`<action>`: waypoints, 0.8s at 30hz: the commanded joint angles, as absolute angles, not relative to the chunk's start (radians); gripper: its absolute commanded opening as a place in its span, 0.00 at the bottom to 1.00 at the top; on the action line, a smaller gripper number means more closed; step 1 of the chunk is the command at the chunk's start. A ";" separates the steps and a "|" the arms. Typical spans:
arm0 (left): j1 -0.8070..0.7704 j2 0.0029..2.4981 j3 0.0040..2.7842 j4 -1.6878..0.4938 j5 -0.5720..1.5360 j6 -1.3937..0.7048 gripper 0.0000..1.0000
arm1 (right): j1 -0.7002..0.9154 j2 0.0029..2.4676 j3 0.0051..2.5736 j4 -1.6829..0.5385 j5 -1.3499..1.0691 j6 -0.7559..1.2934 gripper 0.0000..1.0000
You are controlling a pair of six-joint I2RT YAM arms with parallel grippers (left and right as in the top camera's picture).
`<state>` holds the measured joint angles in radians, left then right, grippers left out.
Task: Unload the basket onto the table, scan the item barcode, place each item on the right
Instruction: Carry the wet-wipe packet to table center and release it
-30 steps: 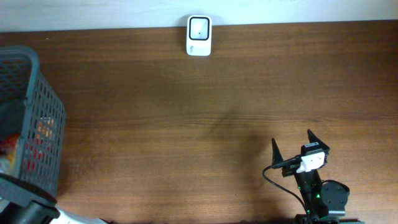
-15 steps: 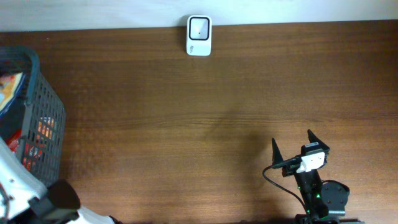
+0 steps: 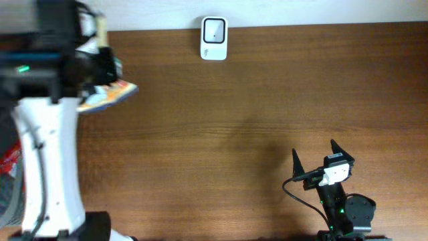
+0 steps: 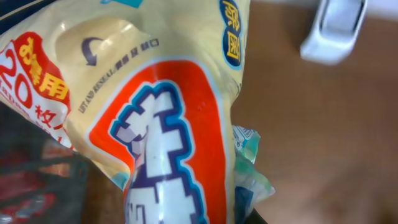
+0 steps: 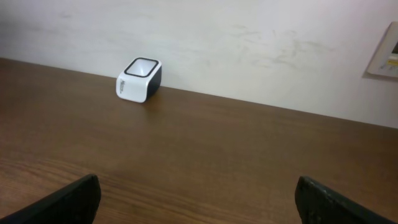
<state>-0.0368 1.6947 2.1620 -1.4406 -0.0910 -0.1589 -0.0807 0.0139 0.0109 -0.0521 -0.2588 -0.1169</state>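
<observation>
A yellow, orange and white wet wipes packet (image 4: 168,124) fills the left wrist view, and no barcode shows on the face I see. My left gripper (image 3: 105,79) is shut on this packet (image 3: 110,94) and holds it in the air over the table's far left. The white barcode scanner (image 3: 214,39) stands at the table's far edge, to the right of the packet; it is blurred at the top right of the left wrist view as the scanner (image 4: 333,28). My right gripper (image 3: 314,159) rests open and empty near the front right, facing the scanner (image 5: 140,79).
The dark mesh basket (image 3: 5,194) at the left edge is mostly hidden under my raised left arm (image 3: 47,161); red packets show inside it. A pale wall runs behind the table's far edge (image 5: 261,109).
My left arm has risen out of the basket with the packet and swung to the far left of the table, toward the scanner. The right arm has stayed still.
</observation>
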 commanded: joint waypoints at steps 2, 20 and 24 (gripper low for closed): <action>-0.144 1.742 1.881 -1.338 -0.093 -0.140 0.00 | -0.078 0.006 0.006 -0.057 -0.253 -0.123 0.99; -0.254 1.750 1.250 -0.639 -0.129 -0.138 0.70 | -0.078 0.006 0.006 -0.057 -0.253 -0.123 0.99; -0.254 1.746 1.336 -0.660 -0.129 -0.125 0.61 | -0.078 0.006 0.006 -0.057 -0.253 -0.123 0.99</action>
<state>-0.2531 1.7618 1.2518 -0.6525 -0.1120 -0.1406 -0.0807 0.0139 0.0109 -0.0517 -0.2588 -0.1173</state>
